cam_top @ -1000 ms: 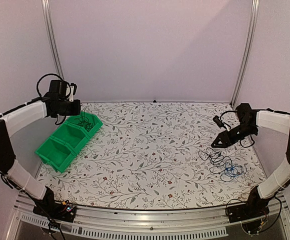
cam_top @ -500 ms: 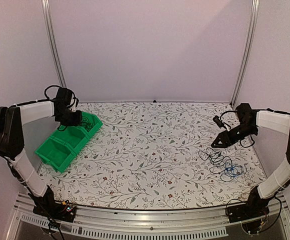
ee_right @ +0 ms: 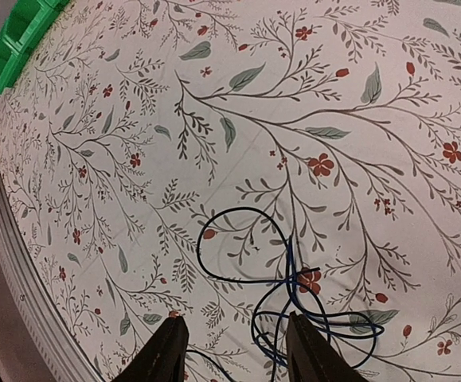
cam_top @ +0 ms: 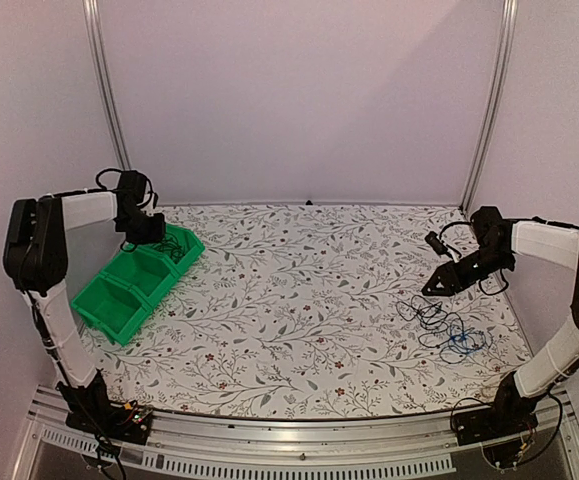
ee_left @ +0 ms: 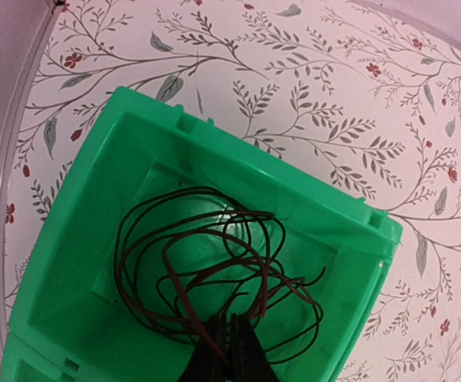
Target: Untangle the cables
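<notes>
A tangle of thin black cables (cam_top: 439,318) with one bright blue cable (cam_top: 459,346) lies on the table at the right. My right gripper (cam_top: 434,287) hovers just behind it, open and empty. In the right wrist view (ee_right: 238,354) a black loop (ee_right: 214,231) and the blue cable (ee_right: 292,274) lie just ahead of the spread fingers. My left gripper (cam_top: 152,236) is over the far compartment of the green bin (cam_top: 119,318). In the left wrist view (ee_left: 230,350) it is shut on a dark brown cable (ee_left: 182,302) that is coiled inside that compartment (ee_left: 294,179).
The green bin has three compartments and sits at an angle at the table's left edge; it also shows in the right wrist view (ee_right: 15,36). The floral tablecloth (cam_top: 299,300) covers the table. Metal frame posts (cam_top: 104,90) stand at the back corners.
My left arm has moved back and right, and its gripper has come down over the bin's far compartment. The right arm and the tangle have not moved.
</notes>
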`<state>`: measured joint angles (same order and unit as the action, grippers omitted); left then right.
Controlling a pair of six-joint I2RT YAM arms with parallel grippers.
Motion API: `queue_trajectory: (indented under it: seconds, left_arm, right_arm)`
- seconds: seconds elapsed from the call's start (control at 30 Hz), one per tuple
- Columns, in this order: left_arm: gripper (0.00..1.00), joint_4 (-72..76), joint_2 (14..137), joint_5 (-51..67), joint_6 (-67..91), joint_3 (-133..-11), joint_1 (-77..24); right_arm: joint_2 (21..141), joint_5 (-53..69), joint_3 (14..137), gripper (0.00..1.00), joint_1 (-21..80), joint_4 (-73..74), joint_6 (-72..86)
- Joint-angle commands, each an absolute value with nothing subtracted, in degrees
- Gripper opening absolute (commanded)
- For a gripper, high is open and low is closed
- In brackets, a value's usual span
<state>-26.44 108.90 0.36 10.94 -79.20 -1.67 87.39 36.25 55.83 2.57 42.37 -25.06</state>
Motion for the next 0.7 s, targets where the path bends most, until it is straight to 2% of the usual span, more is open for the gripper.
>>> queue_trajectory:
  seconds: [0.0, 0.53, 0.67]
  left_arm:
    - [0.00, -28.5, 112.9, 3.0, 10.7, -84.2, -1.1]
    - [0.01, -31.7, 115.6, 2.2, 10.9, -84.8, -1.1]
    - [0.19, -33.0, 114.1, 0.7, 11.4, -85.7, -1.1]
  right_arm:
    - [87.3, 35.5, 56.1, 0.46, 2.7, 42.4, -25.3]
    - [87.7, 35.6, 55.5, 0.47, 2.7, 41.8, -25.1]
    - [87.8, 35.8, 55.6, 0.47, 2.6, 41.6, -24.8]
